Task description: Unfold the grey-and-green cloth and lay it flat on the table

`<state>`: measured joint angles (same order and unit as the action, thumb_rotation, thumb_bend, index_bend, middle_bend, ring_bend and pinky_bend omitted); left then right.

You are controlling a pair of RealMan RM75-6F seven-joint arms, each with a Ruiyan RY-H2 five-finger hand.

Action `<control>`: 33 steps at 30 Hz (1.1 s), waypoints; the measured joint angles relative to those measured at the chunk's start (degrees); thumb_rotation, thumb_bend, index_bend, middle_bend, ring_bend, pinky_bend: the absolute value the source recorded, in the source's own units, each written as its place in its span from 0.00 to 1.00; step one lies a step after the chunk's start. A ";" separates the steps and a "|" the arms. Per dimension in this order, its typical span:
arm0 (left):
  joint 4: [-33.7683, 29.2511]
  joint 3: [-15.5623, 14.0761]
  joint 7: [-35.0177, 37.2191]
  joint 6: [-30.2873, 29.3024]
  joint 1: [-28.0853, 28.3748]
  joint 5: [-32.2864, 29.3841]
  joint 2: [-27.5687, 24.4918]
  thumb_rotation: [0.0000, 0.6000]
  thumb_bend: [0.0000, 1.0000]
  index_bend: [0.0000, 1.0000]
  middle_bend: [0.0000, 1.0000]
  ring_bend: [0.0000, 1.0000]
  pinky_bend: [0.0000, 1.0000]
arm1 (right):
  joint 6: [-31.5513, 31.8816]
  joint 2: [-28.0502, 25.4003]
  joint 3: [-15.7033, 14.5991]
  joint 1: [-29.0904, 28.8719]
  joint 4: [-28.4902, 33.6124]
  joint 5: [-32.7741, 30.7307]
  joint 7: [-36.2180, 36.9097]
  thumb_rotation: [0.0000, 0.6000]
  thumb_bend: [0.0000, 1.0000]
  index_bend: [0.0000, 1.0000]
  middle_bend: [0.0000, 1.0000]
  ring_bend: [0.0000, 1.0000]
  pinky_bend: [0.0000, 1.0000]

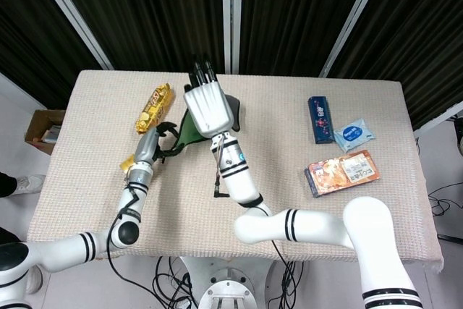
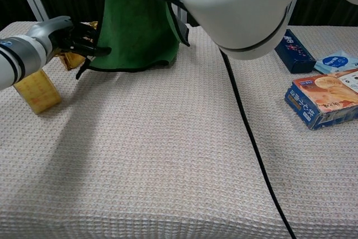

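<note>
table: beige waffle cover | on it: blue box; orange box; wipes pack; gold bar

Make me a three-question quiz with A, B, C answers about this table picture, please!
1. Where is the dark blue rectangular box?
A. on the table's right part, behind the orange food box
B. beside the yellow block
C. under the cloth

2. What colour is the hanging cloth's side in the chest view?
A. red
B. green
C. white

3. How is the cloth now?
A. flat on the beige woven table cover
B. folded in a box
C. lifted, only its lower edge at the table

Answers:
1 A, the head view shows it near the pale blue packet.
2 B, the chest view shows green fabric.
3 C, it hangs from the right robot hand while the left robot hand reaches its lower corner.
</note>
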<state>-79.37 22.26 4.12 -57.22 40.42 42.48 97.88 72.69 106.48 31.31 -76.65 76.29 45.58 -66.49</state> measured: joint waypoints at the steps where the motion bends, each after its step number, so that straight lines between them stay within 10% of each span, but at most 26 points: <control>1: 0.09 -0.01 0.30 -0.28 -0.18 0.66 0.10 1.00 0.40 0.64 0.36 0.26 0.29 | 0.13 -0.41 -0.12 0.45 0.81 -0.04 0.41 1.00 0.64 0.75 0.25 0.00 0.00; 16: -6.65 -3.54 2.89 -3.13 -4.16 18.04 -9.45 1.00 0.43 0.65 0.36 0.26 0.26 | 1.51 -14.19 -6.70 15.59 19.36 6.07 19.73 1.00 0.64 0.75 0.26 0.00 0.00; 33: 6.26 4.73 0.29 -2.33 4.12 15.60 -9.45 1.00 0.42 0.65 0.36 0.26 0.25 | -4.98 -14.88 -2.82 17.33 0.46 15.43 54.07 1.00 0.62 0.75 0.29 0.00 0.00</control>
<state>-73.11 26.99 4.41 -59.54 44.55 58.08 88.43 67.72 91.60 28.49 -59.32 76.74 61.01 -12.42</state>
